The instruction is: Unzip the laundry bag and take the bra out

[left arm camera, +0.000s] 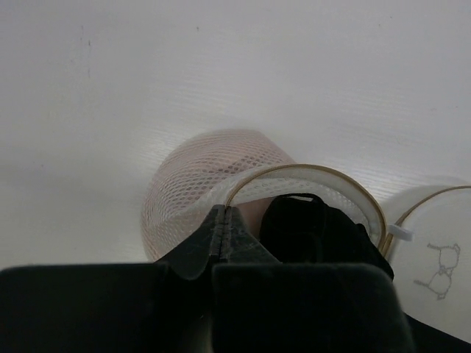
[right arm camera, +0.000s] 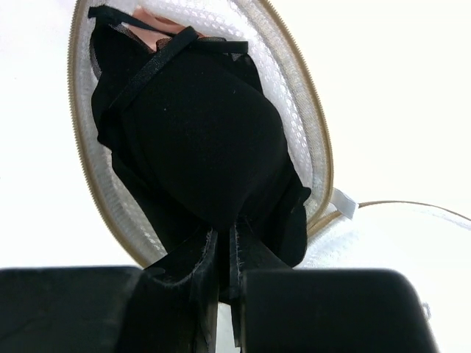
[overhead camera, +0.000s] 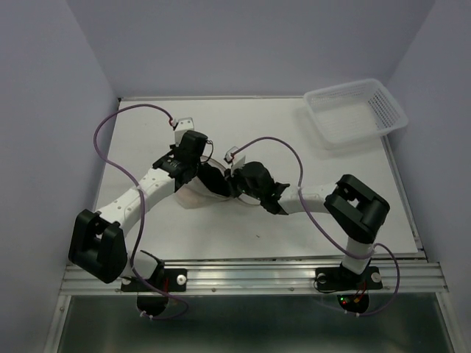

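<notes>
The bag (left arm camera: 199,176) lies mid-table between the two arms, already unzipped. Its tan rim (left arm camera: 309,170) gapes, and the lid flap (left arm camera: 441,243) is folded open beside it. The black bra (right arm camera: 199,132) sits mostly inside the mouth, so pulling it out is what remains. The right gripper (right arm camera: 224,246) pinches the bra's fabric. The left gripper (left arm camera: 223,224) is clamped on the bag's mesh at the rim. A basket (overhead camera: 355,114) stands far right on the table (overhead camera: 243,228).

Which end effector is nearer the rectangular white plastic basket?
Right: the right end effector sits near-left of the white plastic basket; the left end effector lies farther left.
</notes>
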`<state>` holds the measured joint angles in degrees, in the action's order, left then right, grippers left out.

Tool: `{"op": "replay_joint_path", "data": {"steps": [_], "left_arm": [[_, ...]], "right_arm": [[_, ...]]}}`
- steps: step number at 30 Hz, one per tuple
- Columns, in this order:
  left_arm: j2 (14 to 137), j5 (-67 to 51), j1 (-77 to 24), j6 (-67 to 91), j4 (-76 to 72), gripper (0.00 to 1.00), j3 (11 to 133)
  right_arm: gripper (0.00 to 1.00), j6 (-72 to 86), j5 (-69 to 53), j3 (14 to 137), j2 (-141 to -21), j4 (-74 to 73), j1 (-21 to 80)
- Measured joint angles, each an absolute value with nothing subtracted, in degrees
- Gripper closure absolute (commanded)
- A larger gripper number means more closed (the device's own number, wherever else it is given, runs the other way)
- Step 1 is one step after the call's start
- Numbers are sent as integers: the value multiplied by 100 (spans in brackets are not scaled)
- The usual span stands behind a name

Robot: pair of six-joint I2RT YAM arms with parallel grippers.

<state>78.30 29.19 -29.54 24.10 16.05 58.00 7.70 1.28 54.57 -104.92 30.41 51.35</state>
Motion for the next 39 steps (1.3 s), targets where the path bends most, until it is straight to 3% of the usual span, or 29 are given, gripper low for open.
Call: {"op": "replay_joint_path", "data": {"steps": [14, 24, 39], "left_arm": [[6818, 2777, -2952, 1896, 1236, 100, 5551], [6239, 2530, -2952, 1769, 746, 100, 5046], [6233, 2244, -2952, 1697, 705, 100, 5019]], "right_arm": [[99, 799, 895, 5085, -8899, 2888, 5146], [99, 464, 2198, 5581, -8696, 2462, 5076], [99, 237, 3411, 7144, -8849, 1090, 2163]]}}
